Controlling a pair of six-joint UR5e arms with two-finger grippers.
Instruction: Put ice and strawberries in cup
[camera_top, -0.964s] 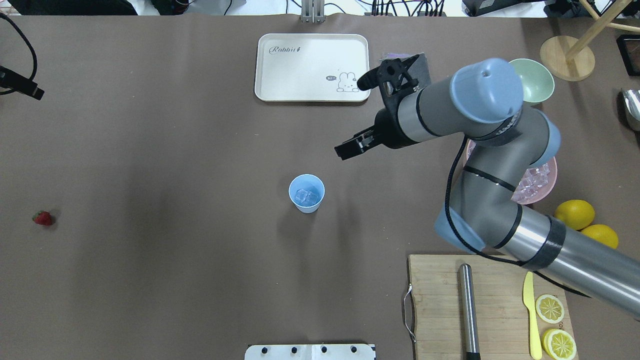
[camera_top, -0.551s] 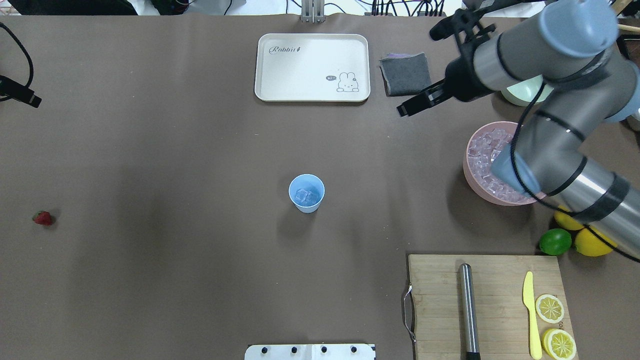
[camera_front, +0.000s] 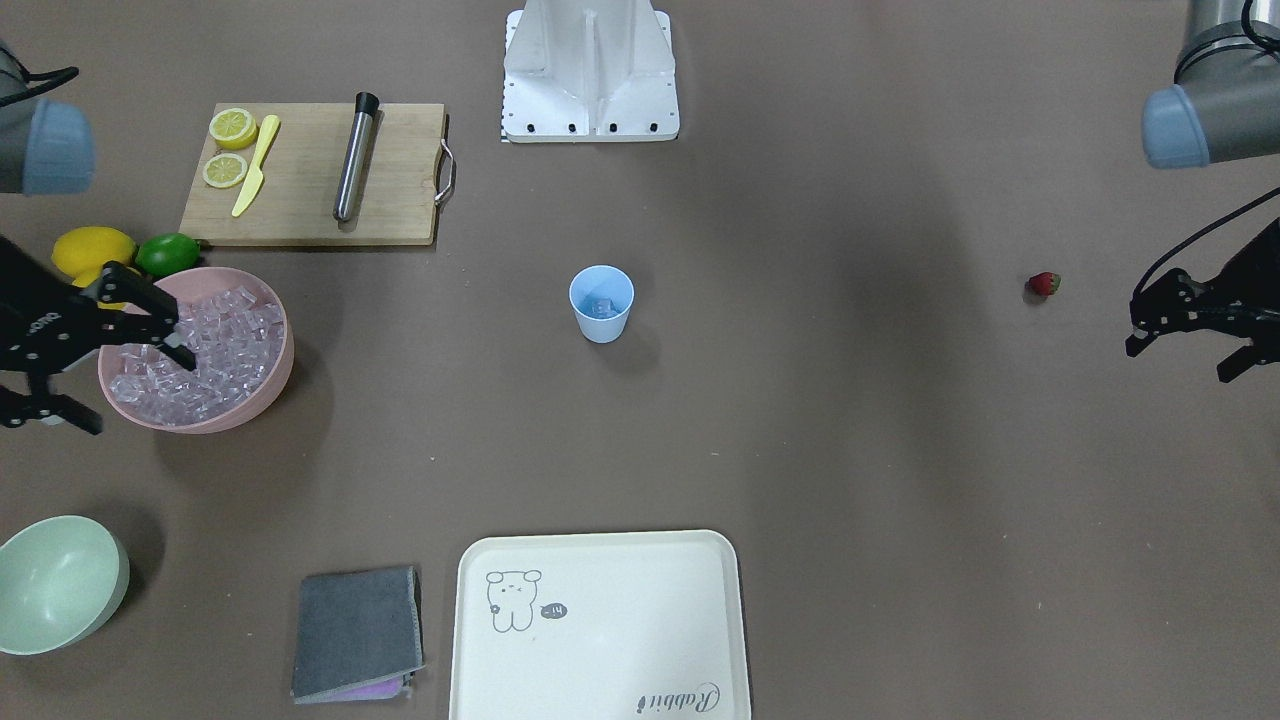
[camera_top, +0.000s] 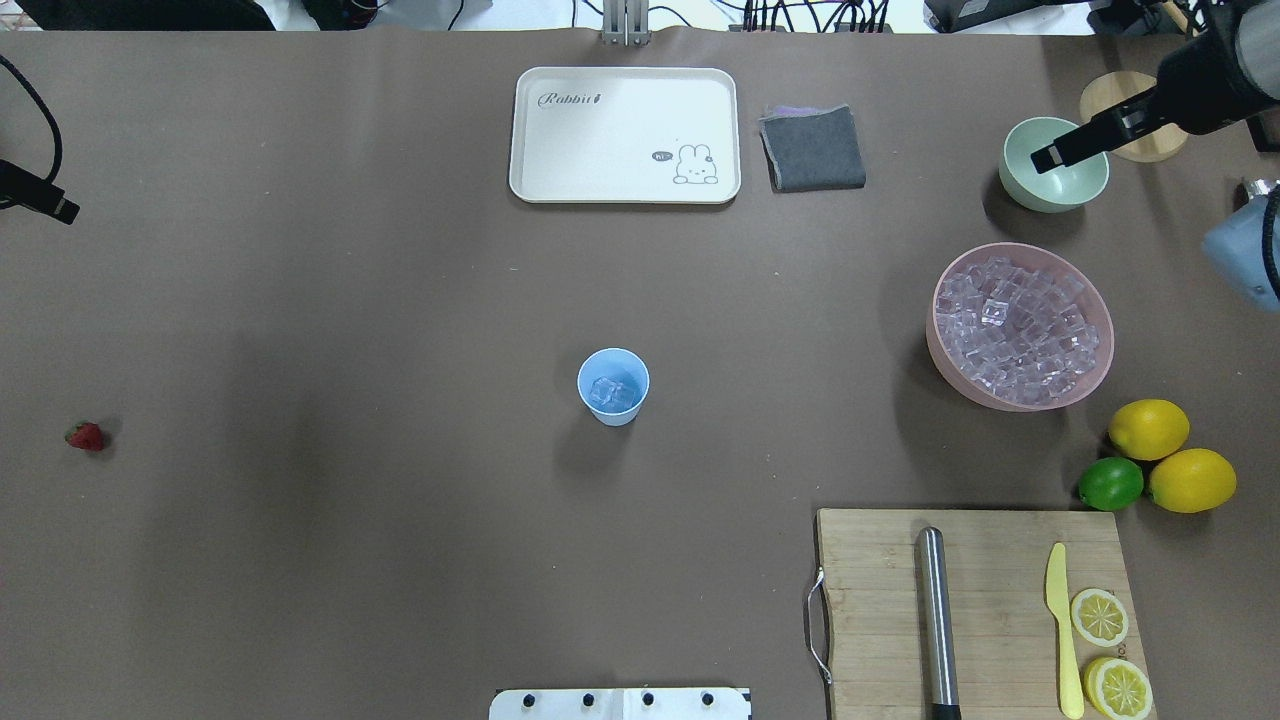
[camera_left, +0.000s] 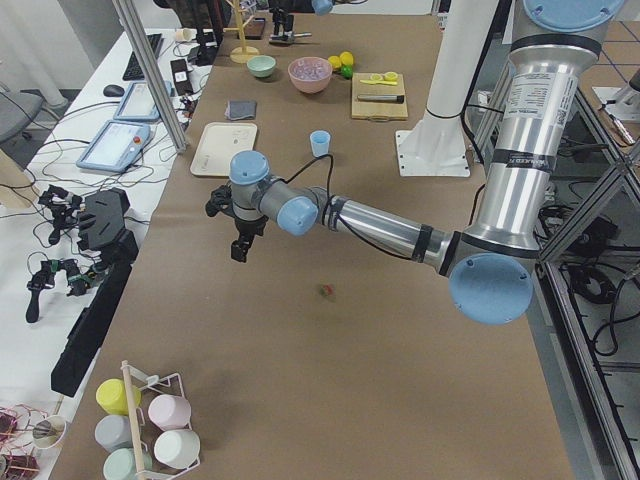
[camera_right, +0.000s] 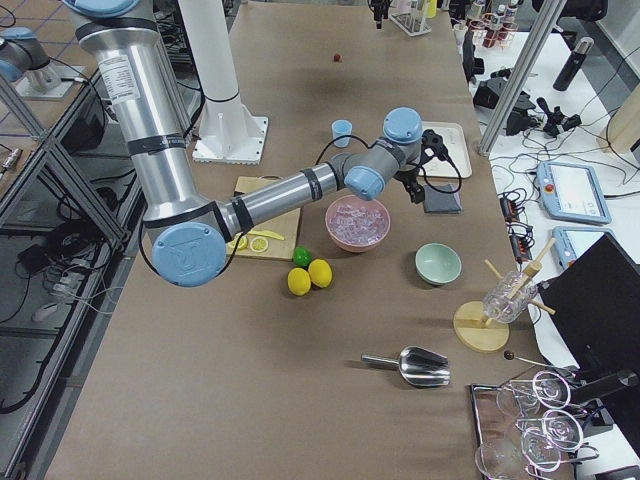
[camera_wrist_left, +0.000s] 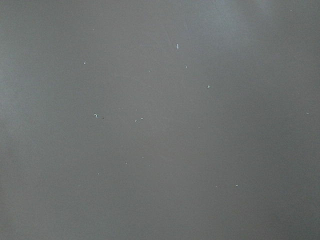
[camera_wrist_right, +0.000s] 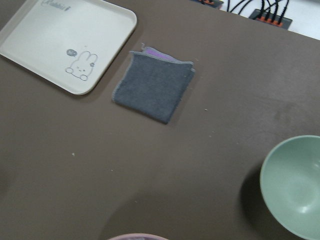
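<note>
The light-blue cup (camera_top: 613, 386) stands upright mid-table with a few ice cubes inside. Many more ice cubes (camera_top: 1020, 325) fill the pink bowl (camera_top: 962, 385) at the right. A small red strawberry (camera_top: 86, 436) lies alone near the table's left end. My right gripper (camera_front: 138, 392) hangs open and empty, high over the two bowls; in the overhead view it shows as a dark bar (camera_top: 1075, 143) over the green bowl. My left gripper (camera_front: 1180, 358) is open and empty, beyond the strawberry (camera_front: 1043, 285) at the table's left edge.
A white rabbit tray (camera_top: 625, 135) and a grey cloth (camera_top: 811, 148) lie at the far side. A pale green bowl (camera_top: 1060, 185), two lemons and a lime (camera_top: 1110, 483) sit at the right. A cutting board (camera_top: 870, 600) carries a metal rod, yellow knife and lemon halves.
My right arm has swung away from the cup, back and to the right, uncovering the pink bowl and the lime. The cup, the strawberry and the left arm have stayed put.
</note>
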